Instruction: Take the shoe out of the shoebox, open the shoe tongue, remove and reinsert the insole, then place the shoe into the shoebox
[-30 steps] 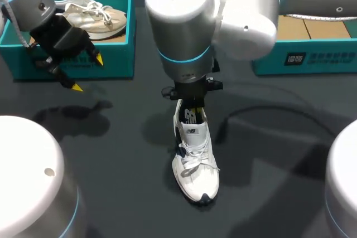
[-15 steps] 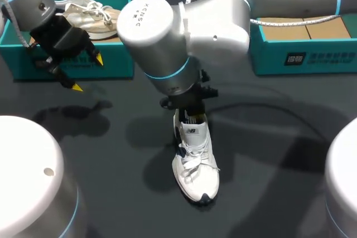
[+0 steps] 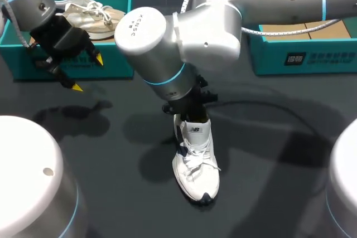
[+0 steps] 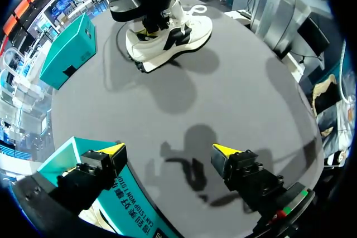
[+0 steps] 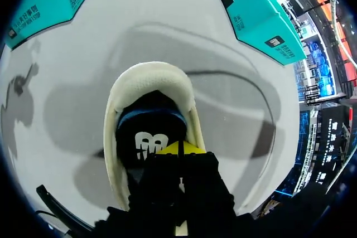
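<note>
A white shoe point(image 3: 196, 163) stands on the dark table, toe toward the front edge. My right gripper point(image 3: 188, 113) reaches down into its opening from above. In the right wrist view the right gripper point(image 5: 179, 149) is shut, its yellow tips together on the dark insole point(image 5: 146, 126) inside the shoe's cream collar point(image 5: 150, 79). I cannot tell whether it pinches anything. My left gripper point(image 3: 87, 73) hangs open and empty in front of the left teal shoebox point(image 3: 120, 62), well left of the shoe. From the left gripper point(image 4: 168, 150) the shoe point(image 4: 173, 34) lies far to the right.
The left shoebox holds a beige shoe point(image 3: 95, 15). A second teal box point(image 3: 301, 54) stands at the back right, with cardboard in it. Both teal boxes point(image 5: 259, 18) point(image 5: 44, 1) lie ahead of the right gripper.
My right arm has swung its wrist leftward and tilted over the shoe. The gripper sits lower in the opening, and the dark insole is now hidden in the head view. The left arm has not moved.
</note>
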